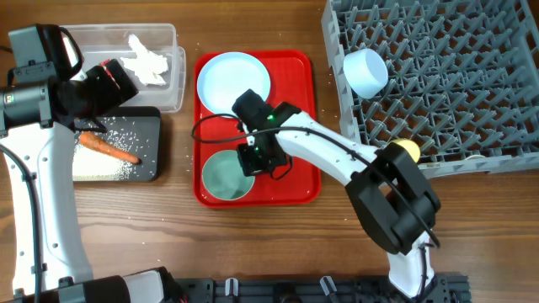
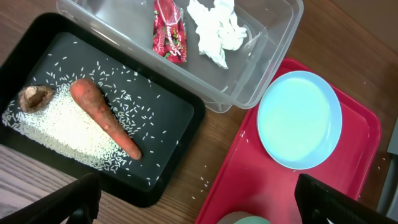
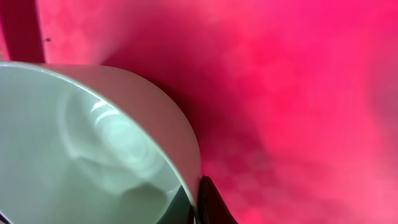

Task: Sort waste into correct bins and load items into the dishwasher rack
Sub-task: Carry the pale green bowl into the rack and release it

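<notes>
The right gripper (image 1: 250, 162) is clenched on the rim of the pale green bowl (image 1: 223, 178). In the right wrist view one dark finger (image 3: 214, 205) presses the outside of the wall, just at the lip. The bowl sits upright at the near end of the red tray (image 1: 299, 181), and the pale blue plate (image 1: 233, 78) lies flat at the far end.

The left gripper (image 2: 196, 186) hangs with its jaws spread wide and nothing between them, above the back edge of the black tray (image 1: 150, 126). The black tray holds the carrot (image 1: 108, 147), a spread of rice (image 2: 62, 134) and a brown scrap (image 2: 34, 98).

Behind it, the clear tub (image 1: 93, 38) holds the red wrapper (image 2: 169, 31) – its print is too small to read – and the tissue (image 1: 147, 59).

In the rack (image 1: 455, 76), the pale blue bowl (image 1: 365, 71) lies on its side near the left edge. The yellow cup (image 1: 408, 149) shows at the front edge, partly behind the right arm.
</notes>
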Motion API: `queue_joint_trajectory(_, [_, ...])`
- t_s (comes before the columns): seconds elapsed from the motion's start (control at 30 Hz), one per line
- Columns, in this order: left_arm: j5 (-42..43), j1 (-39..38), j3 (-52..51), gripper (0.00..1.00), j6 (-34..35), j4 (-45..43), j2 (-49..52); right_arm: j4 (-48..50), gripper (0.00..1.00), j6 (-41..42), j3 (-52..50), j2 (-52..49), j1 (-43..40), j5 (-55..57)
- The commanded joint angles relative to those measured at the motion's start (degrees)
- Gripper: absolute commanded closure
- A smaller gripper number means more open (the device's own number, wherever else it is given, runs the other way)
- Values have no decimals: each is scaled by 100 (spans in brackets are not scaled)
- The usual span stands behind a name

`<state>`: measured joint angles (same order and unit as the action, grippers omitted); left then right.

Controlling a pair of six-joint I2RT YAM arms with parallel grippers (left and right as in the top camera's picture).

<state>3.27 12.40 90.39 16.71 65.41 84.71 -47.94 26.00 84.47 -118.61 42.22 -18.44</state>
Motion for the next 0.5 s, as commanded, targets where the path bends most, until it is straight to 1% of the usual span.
queue_joint_trajectory(0.0, [-11, 24, 37, 0, 70, 0, 26, -111, 96, 74, 190, 205, -326, 127])
queue_joint_trajectory(0.1, [120, 24, 37, 0, 70, -11, 26, -323, 96, 13, 195, 807, -715, 940])
queue_joint_trajectory(0.23, [538, 0, 37, 0, 70, -39, 42, -511, 96, -127, 195, 1812, -1362, 1897])
queue_joint_trajectory(0.33, [546, -94, 37, 0, 70, -44, 63, -564, 96, -326, 195, 2494, -1864, 2820])
queue_joint_trajectory(0.47, [549, -282, 37, 0, 70, -42, 92, -568, 96, -660, 195, 3145, -2490, 4133])
